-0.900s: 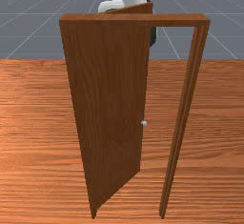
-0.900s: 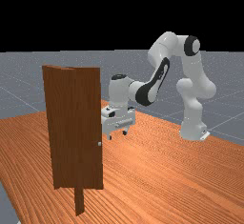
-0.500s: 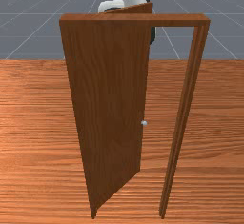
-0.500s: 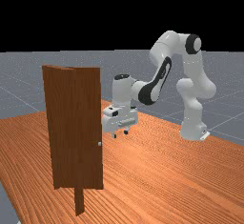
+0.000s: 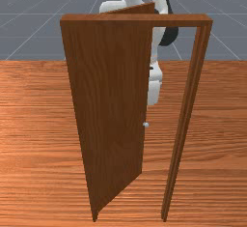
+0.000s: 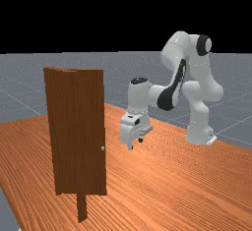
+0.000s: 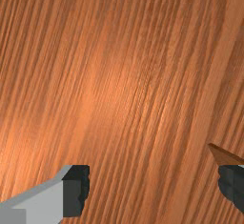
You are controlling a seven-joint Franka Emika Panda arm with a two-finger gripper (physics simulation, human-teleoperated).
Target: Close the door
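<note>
My gripper hangs above the table at the far view's right of the door, apart from it. In the wrist view the gripper is open, its two dark fingertips wide apart over bare wood. The brown door stands ajar, swung back toward the arm from its hinge side at the front view's left. A small pale knob sits by its free edge. Part of the white hand shows past that edge; the panel hides the rest. A brown wooden corner lies beside one fingertip.
The door frame's upright post stands at the front view's right, joined to the top beam. Between panel and post is an open gap. The table extends around the door and beneath my hand.
My hand has moved toward the far view's right, away from the door, and has turned. In the front view it has come out from behind the panel. The door stands as before.
</note>
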